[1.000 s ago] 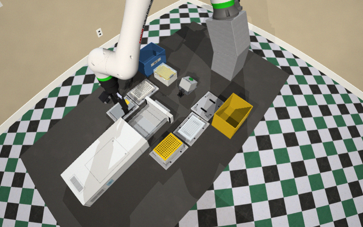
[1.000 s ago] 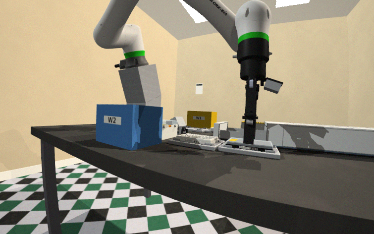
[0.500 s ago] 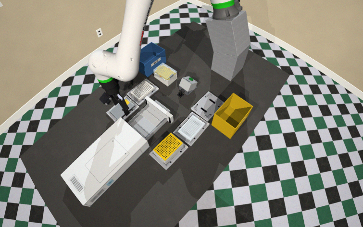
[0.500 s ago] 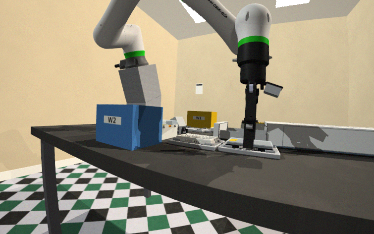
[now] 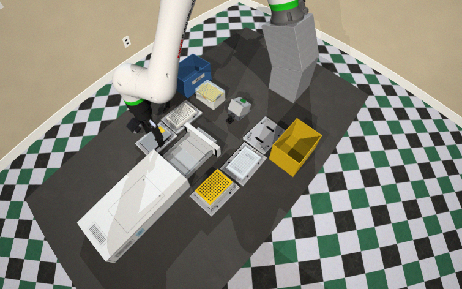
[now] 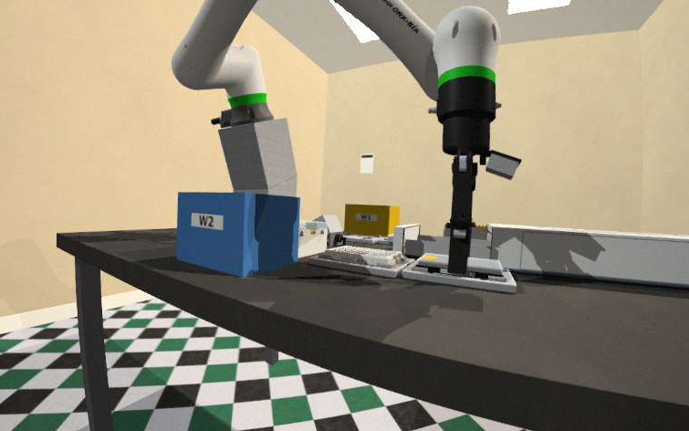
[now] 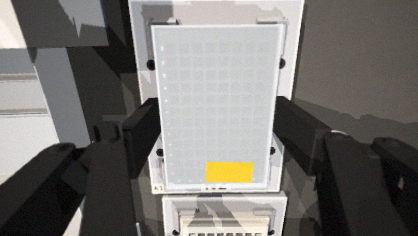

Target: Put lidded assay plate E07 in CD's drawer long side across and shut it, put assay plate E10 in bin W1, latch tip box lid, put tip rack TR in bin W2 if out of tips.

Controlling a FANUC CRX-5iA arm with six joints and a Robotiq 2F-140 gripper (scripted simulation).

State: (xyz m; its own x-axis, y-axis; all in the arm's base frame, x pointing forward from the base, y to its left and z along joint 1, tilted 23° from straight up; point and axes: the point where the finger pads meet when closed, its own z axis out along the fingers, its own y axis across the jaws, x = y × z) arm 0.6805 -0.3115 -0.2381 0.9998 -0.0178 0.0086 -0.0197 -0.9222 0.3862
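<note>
With its long axis running twelve to six in the wrist view, the lidded plate (image 7: 218, 105) sits in its deck nest (image 7: 142, 30) beside the cooler drawer (image 5: 185, 152). The gripper (image 7: 216, 137) straddles the plate's short width, fingers at nine and three, moderately wide and gripping nothing yet.
</note>
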